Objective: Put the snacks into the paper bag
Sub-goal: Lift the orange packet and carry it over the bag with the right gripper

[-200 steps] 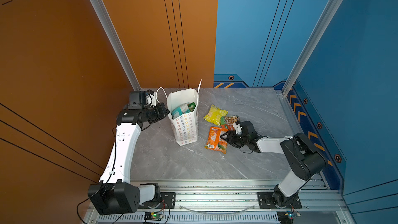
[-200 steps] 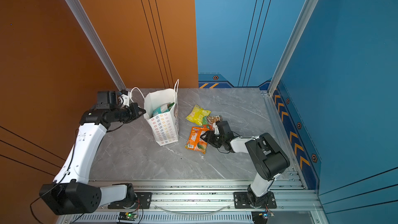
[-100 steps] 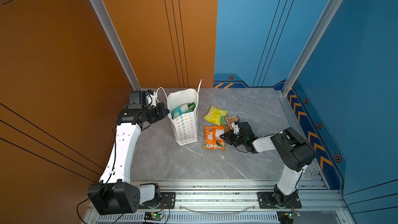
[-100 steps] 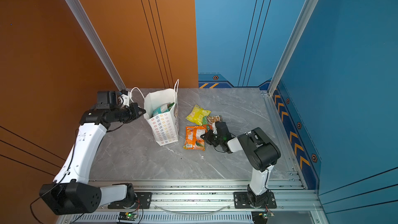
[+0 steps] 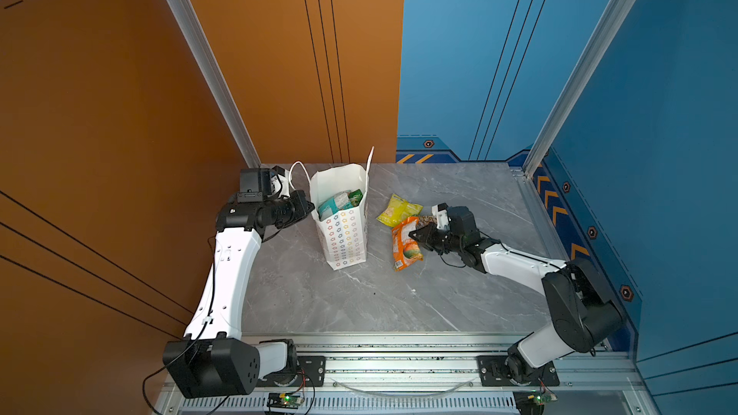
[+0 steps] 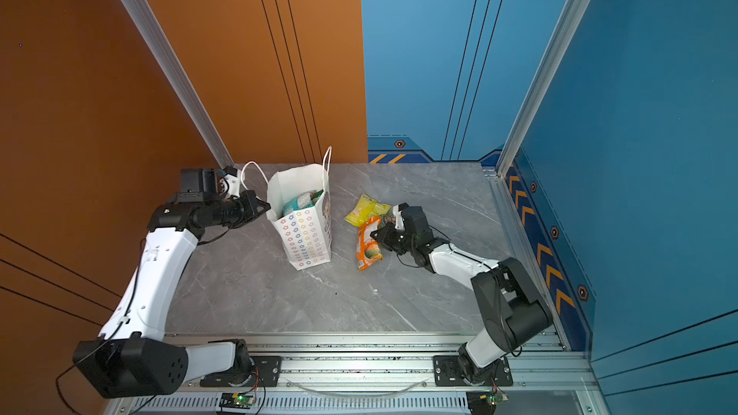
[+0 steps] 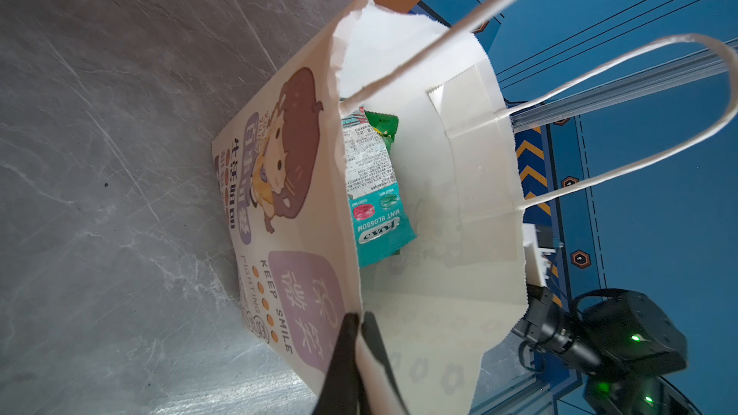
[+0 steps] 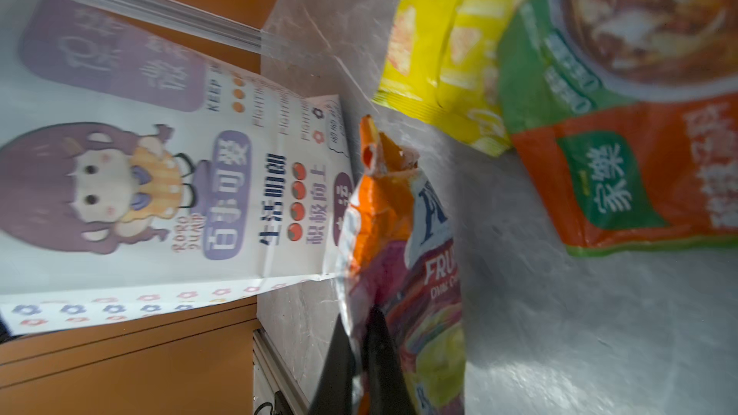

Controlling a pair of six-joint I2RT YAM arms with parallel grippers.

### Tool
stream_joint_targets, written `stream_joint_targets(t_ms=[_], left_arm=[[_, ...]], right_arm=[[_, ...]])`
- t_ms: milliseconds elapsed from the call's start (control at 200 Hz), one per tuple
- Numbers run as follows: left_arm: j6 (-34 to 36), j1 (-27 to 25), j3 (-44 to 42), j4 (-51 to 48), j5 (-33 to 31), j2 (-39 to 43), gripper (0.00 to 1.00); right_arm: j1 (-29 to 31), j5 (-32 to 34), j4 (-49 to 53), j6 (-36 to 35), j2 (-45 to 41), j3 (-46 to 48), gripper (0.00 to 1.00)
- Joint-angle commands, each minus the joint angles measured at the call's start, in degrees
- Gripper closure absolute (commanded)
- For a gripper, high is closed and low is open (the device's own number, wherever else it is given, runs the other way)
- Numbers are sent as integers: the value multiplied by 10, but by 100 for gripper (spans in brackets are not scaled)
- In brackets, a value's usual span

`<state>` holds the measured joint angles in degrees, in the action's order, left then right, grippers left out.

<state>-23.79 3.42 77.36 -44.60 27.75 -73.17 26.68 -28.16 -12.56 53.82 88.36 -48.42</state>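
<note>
The white paper bag (image 5: 343,233) (image 6: 305,241) stands upright and open at the table's middle left. My left gripper (image 7: 357,319) (image 5: 309,207) is shut on its rim (image 7: 355,273). Inside lie a teal packet (image 7: 375,209) (image 5: 333,205) and a green one (image 7: 381,123). To the right of the bag, my right gripper (image 8: 358,315) (image 5: 413,233) (image 6: 373,234) is shut on the edge of an orange fruit-print snack packet (image 8: 391,209) (image 5: 405,251) (image 6: 367,251). A yellow packet (image 5: 397,209) (image 8: 431,53) and a green-and-orange one (image 8: 599,133) lie just behind it.
The bag's two cord handles (image 7: 639,57) rise above its mouth. Orange wall panels (image 5: 279,53) close off the back left and blue ones (image 5: 479,53) the back right. A metal rail (image 5: 399,353) runs along the table's front edge.
My right gripper has gone from open to shut on the orange packet, which has shifted slightly and tipped up. The left arm and the bag have not moved.
</note>
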Motion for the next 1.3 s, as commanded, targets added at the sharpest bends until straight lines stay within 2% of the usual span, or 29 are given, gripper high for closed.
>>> stream_joint_targets(t_ms=[0,220,475,911,1131,1291], left_arm=[[4,0,-4,5,18,13,99],[3,-1,-1,5,21,9,99],[2,-2,0,7,20,4,99],[0,-5,2,11,21,-2,100],[-1,-7,2,13,22,-4,100],[-1,-8,2,13,22,-1,100]], right_arm=[[2,29,115,-68,-49,-75,100],[2,55,205,-128,-69,-214,100],[16,60,213,-154,-28,-379,100],[78,59,234,-190,94,-637,100],[104,48,283,-201,186,-781,100],[117,43,313,-202,241,-842,100]])
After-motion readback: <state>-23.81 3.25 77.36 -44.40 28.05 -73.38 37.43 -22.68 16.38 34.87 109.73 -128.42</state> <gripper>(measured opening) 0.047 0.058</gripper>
